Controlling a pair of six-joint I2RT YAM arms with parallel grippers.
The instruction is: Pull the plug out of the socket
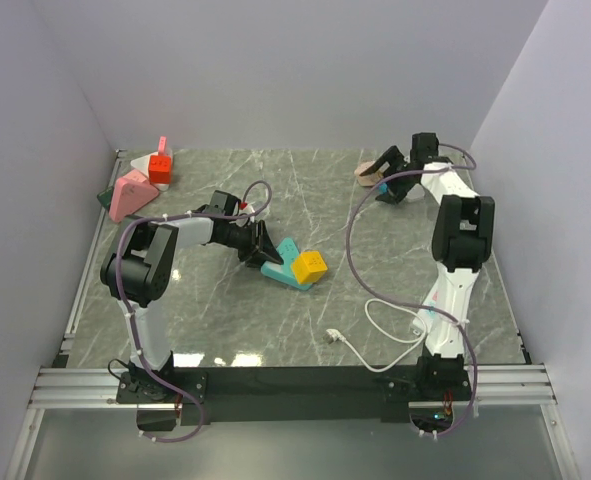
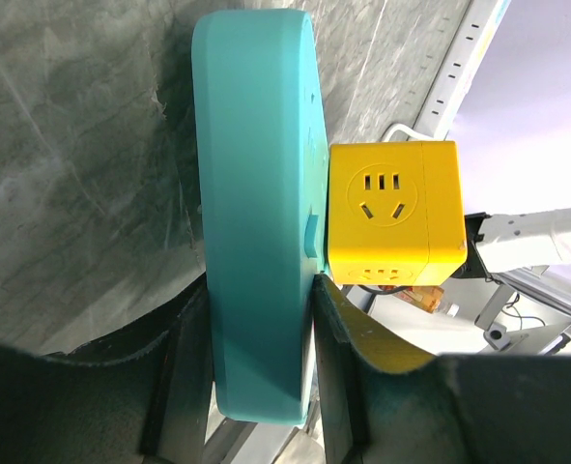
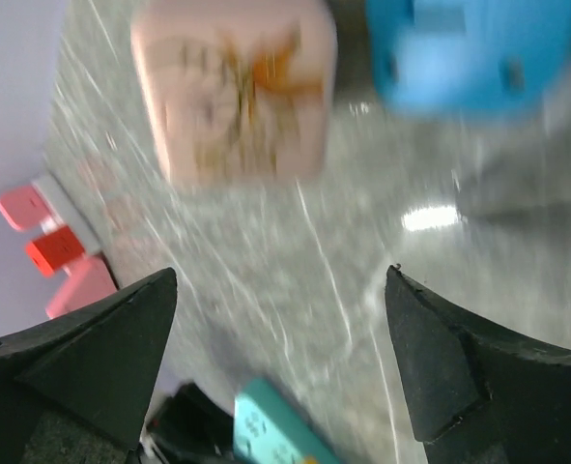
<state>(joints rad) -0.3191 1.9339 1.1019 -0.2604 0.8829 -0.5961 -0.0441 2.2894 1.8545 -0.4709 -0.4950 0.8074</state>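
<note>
From above, your left jaws (image 1: 258, 246) are clamped on the teal socket block (image 1: 278, 268) in the middle of the counter (image 1: 225, 310). The yellow plug cube (image 1: 309, 265) sits against the block, just past the fingertips. The right jaws (image 1: 383, 172) are well apart from it at the back, beside a pink block (image 1: 366, 173). A hurried approach from there could knock the cube rather than straddle it.

At the left wrist, the jaws (image 2: 261, 319) pinch only one end of the block, and the cube (image 2: 393, 215) touches its right face. A crooked pull may twist the block out of that hold instead of freeing the cube.

At the right wrist, the picture is blurred, but the jaws (image 3: 280, 290) stand wide apart and empty. The pink block (image 3: 232, 92) and a blue piece (image 3: 469, 48) lie ahead, with the teal block (image 3: 266, 430) low in view. Closing here would catch the wrong thing.
</note>
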